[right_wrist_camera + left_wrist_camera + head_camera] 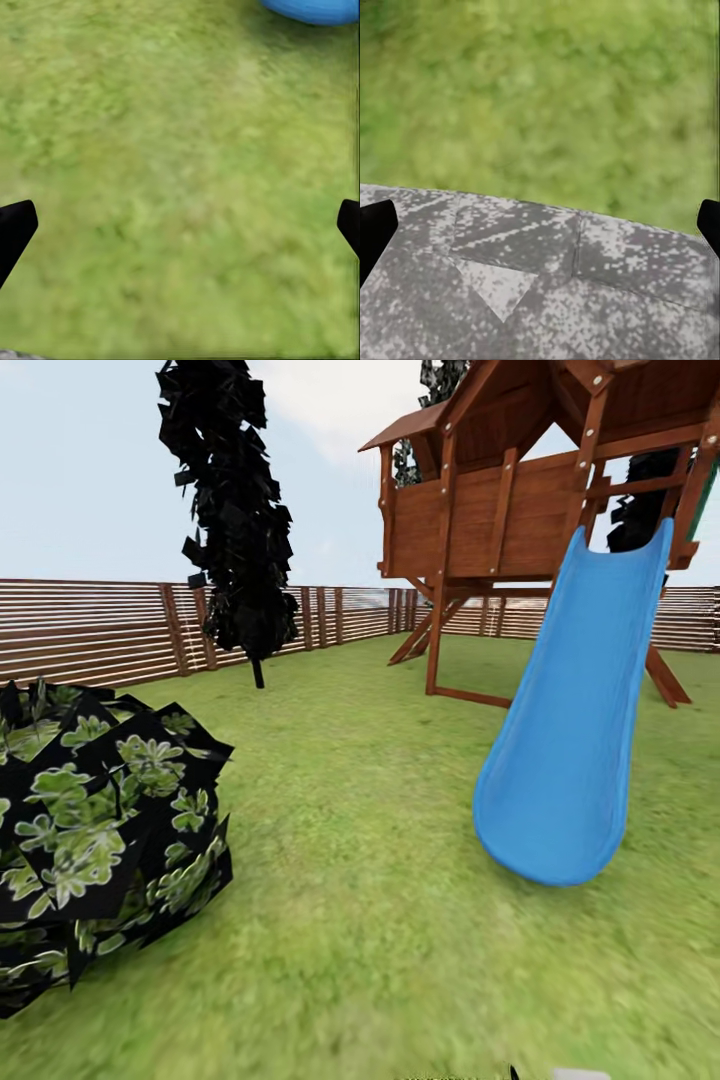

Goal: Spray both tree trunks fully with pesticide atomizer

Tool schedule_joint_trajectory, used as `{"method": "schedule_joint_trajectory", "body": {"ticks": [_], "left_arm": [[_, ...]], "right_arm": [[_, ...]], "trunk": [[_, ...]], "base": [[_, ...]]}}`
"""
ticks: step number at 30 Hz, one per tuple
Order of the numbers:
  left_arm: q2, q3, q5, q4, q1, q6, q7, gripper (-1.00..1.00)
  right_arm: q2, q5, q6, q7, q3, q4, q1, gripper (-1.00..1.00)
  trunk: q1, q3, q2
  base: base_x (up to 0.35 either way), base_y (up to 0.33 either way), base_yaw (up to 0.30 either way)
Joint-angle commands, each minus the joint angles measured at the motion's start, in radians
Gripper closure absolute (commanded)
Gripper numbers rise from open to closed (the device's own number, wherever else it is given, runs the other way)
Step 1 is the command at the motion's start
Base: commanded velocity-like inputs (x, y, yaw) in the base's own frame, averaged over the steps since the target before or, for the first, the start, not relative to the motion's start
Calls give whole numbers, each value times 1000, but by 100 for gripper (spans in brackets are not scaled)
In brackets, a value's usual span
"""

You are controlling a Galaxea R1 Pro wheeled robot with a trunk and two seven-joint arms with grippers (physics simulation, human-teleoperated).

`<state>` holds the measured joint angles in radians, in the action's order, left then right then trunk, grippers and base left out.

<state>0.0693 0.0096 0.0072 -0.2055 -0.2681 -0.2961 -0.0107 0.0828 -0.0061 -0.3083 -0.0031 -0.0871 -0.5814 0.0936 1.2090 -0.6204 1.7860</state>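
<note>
Leafy bush [100, 840] at left foreground on grass [380, 920], slide [575, 730] at right, playhouse [530, 490] behind it, fence [110, 625] along back.

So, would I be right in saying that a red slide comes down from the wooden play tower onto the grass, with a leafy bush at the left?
Not quite: the slide is blue, not red, as the head view shows. It does come down from the wooden play tower onto the grass, with the leafy bush at the left.
</note>
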Motion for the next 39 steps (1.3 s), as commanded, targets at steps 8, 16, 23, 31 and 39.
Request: {"method": "schedule_joint_trajectory", "body": {"ticks": [8, 16, 23, 31, 39], "left_arm": [[1, 0, 0, 0, 0, 0, 0, -100], [1, 0, -1, 0, 0, 0, 0, -100], [1, 0, -1, 0, 0, 0, 0, -100], [1, 0, 0, 0, 0, 0, 0, -100], [1, 0, -1, 0, 0, 0, 0, -100]], "right_arm": [[-1, 0, 0, 0, 0, 0, 0, -100], [-2, 0, 0, 0, 0, 0, 0, -100], [-2, 0, 0, 0, 0, 0, 0, -100], [-2, 0, 0, 0, 0, 0, 0, -100], [-2, 1, 0, 0, 0, 0, 0, -100]], "trunk": [[0, 0, 0], [0, 0, 0], [0, 0, 0], [0, 0, 0], [0, 0, 0]], "base": [[0, 0, -268], [0, 0, -268], [0, 0, -268], [0, 0, -268], [0, 0, -268]]}}
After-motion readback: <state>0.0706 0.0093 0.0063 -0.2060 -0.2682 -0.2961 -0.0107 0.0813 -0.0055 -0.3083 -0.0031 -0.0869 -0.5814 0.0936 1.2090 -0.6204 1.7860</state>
